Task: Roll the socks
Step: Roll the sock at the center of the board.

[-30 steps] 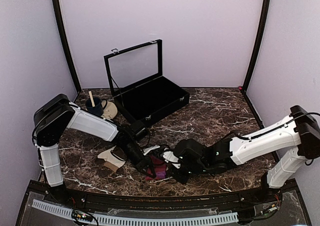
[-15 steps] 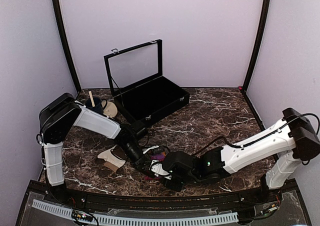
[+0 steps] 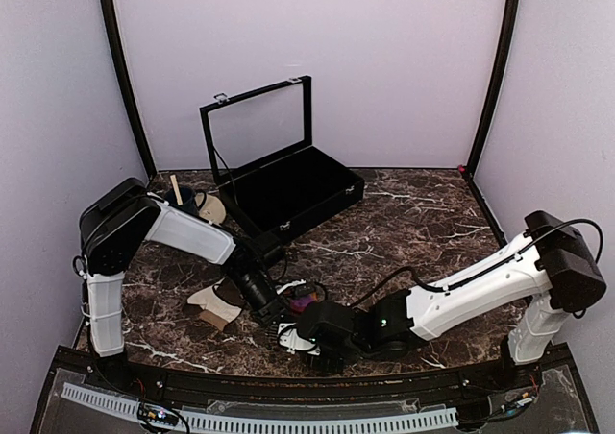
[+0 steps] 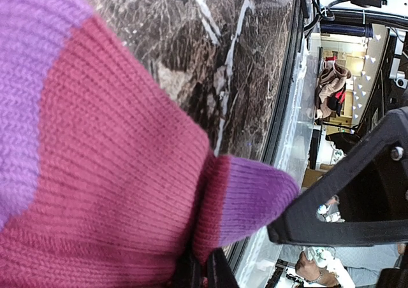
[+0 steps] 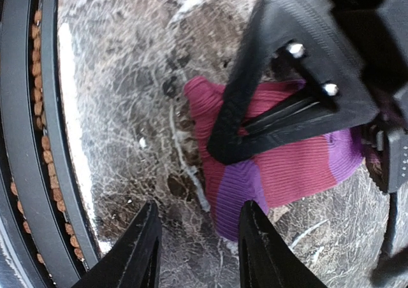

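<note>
The cream sock [image 3: 213,306] lies limp on the marble table [image 3: 413,218], just left of the left claw [image 5: 229,138]. That claw is clamped on the magenta sock [image 5: 287,173], which lies near the table's front edge. The right claw [image 5: 197,250] stands parted and empty, the sock's purple end just beyond its fingertips.

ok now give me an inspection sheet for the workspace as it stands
surface: dark marble table with white veins
job's things: magenta sock pinched near the front edge; cream sock loose to its left
clutter: open black case, blue cup and saucer, back left
hands: left hand shut on magenta sock; right hand open beside it, holding nothing
cables: black cable looped along right arm
surroundings: lilac walls, black corner poles
</note>
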`<state>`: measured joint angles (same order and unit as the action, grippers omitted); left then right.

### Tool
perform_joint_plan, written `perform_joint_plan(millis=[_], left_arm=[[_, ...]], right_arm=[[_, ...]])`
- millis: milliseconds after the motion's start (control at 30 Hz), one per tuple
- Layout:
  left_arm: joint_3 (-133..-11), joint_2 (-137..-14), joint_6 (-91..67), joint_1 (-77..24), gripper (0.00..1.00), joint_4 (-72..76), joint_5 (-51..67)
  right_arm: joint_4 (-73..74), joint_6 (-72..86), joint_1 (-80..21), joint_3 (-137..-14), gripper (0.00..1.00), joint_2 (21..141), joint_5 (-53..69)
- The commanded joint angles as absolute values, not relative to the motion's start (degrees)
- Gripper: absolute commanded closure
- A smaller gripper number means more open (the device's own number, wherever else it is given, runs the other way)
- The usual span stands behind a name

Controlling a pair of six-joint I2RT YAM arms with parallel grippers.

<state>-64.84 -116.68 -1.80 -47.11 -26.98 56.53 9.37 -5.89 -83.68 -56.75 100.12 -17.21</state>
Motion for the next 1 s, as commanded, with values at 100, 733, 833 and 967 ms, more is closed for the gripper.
perform_joint_plan(millis=[100,733,833,967], left_arm=[[-66.18,-117.76,-0.21,-46.82,1.0,-30.17,58.06],[-65.92,-118.9,-0.26,-46.51,1.0,-30.4,59.75],[-65.92,-119.11,-0.18,-46.42,1.0,-30.42,59.81],[-65.92,-119.33,-0.24,-46.41,1.0,-30.37,60.14]], right_arm=[[9.68,-9.4,-84.55,-57.7,0.62,101.92,-17.36],[7.25,-14.31,-81.76,-56.12,0.63,103.47,-17.58],[7.06,-15.2,-81.39,-56.17,0.63,103.02,-17.39],[7.28,-16.17,-81.04,-56.42,0.62,103.41,-16.8]])
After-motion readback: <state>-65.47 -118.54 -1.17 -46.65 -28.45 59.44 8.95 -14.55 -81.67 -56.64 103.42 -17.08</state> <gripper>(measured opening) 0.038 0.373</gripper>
